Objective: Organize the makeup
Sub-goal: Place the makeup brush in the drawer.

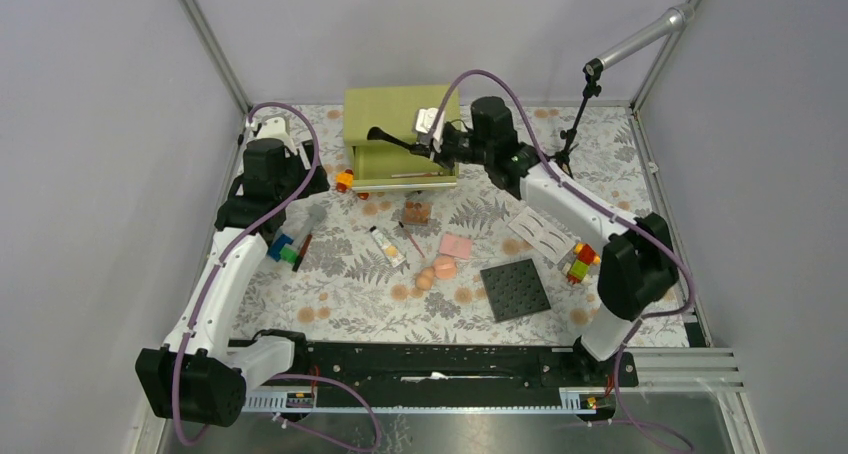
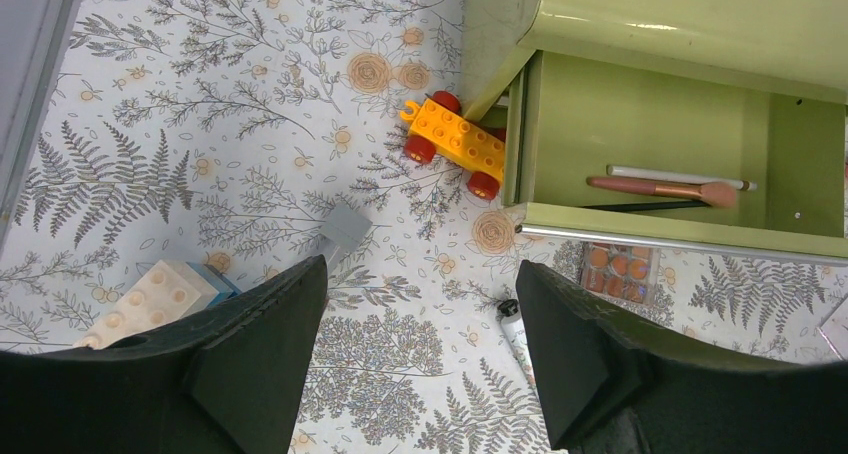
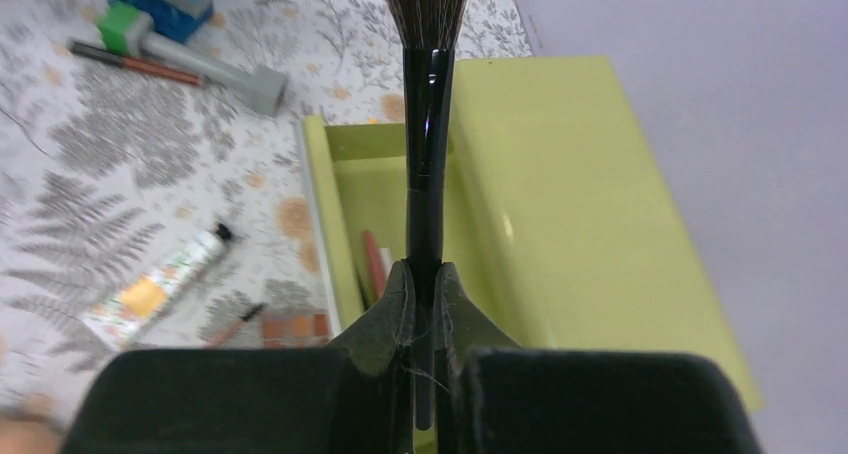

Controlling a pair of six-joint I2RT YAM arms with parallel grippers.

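My right gripper [image 1: 437, 149] [image 3: 424, 279] is shut on a black-handled makeup brush [image 3: 426, 134], holding it above the open drawer of the green box [image 1: 400, 134] [image 3: 560, 204]. The drawer [image 2: 680, 164] holds a pink brush [image 2: 660, 188] and a white pencil [image 2: 680, 177]. On the table lie a cream tube with black cap [image 1: 387, 245] [image 3: 155, 284], peach sponges [image 1: 438, 271], a pink compact [image 1: 456, 245], an orange-pan palette [image 1: 415, 212] [image 2: 618, 270] and a pencil [image 1: 303, 251]. My left gripper [image 1: 300, 186] [image 2: 420, 354] is open and empty over the table left of the drawer.
An orange toy car [image 1: 344, 181] [image 2: 455, 142] sits at the box's left corner. Toy bricks [image 1: 282, 250] and a grey block [image 2: 346, 226] lie left. A dark studded plate [image 1: 515, 289], a white card [image 1: 545, 232] and more bricks [image 1: 580, 262] lie right. A black stand [image 1: 575, 134] is at the back.
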